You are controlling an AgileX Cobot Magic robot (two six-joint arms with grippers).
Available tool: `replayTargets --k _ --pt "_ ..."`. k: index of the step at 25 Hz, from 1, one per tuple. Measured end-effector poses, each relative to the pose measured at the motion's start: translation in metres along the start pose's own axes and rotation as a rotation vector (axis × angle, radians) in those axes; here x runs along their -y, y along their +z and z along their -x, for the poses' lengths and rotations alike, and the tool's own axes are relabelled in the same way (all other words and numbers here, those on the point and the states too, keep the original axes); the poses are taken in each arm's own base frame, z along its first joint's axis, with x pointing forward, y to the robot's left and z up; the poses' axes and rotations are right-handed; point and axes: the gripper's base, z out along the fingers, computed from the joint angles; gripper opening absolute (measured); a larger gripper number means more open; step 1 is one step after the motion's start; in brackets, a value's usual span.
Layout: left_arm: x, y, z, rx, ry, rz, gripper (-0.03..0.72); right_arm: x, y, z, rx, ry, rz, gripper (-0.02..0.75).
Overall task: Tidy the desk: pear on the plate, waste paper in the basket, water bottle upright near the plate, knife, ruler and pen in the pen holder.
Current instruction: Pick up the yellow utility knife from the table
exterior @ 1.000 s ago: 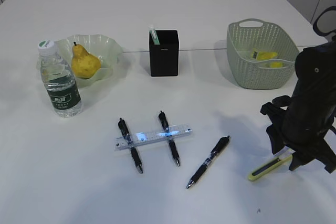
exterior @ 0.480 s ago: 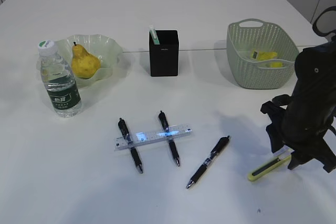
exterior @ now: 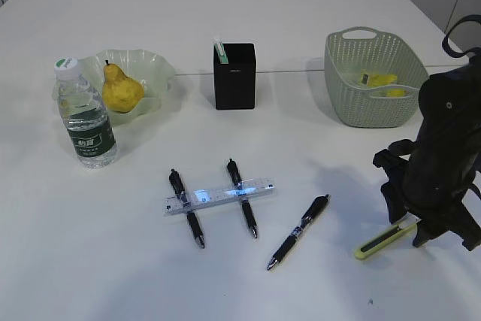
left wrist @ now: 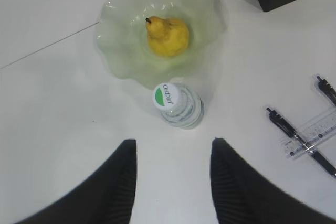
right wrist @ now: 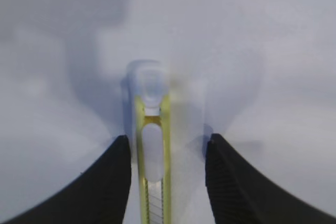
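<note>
The right gripper (right wrist: 164, 182) hangs low over the desk (exterior: 98, 261) with its jaws apart and empty, and the knife (right wrist: 151, 171), a slim yellow-green utility cutter with a clear sliding body, lies flat between the two fingers, its length running straight away from the wrist and its rounded tip just ahead of the fingertips. Neither finger seems to touch it; a narrow gap shows on each side. It looks light, stiff and thin, with smooth plastic sides that could slip or skate on the white top if pinched off-centre, so the best hold is probably across the broad middle of the handle, squarely between the pads, rather than near the tapering tip. Being so flat, it likely needs the fingers right down at the surface to catch its edges. Far off to the gripper's left and beyond it stands the pen holder (exterior: 234, 75), where the knife belongs. The left gripper (left wrist: 172, 182) hovers open and empty, with the upright water bottle (left wrist: 179, 105) just ahead of its fingertips and the pear (left wrist: 167, 35) on the plate (left wrist: 118, 51) beyond that.
</note>
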Motion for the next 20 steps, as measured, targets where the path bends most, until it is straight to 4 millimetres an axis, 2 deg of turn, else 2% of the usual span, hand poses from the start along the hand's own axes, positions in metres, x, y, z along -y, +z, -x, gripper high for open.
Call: replayTargets --k 6,17,20 --pt "0.0022 0.0085 0.0011 -0.019 0.006 0.002 0.322 -0.0001 0.0010 -0.0001 0.000 0.002 -0.001 0.374" --pt "0.0028 0.0105 0.0013 -0.024 0.007 0.003 0.321 -0.0009 0.0047 -0.0002 -0.003 0.002 -0.010 0.372" --pt "0.0028 0.0105 0.0013 -0.024 0.007 0.003 0.321 -0.0010 0.0047 -0.0002 -0.002 0.002 -0.008 0.326"
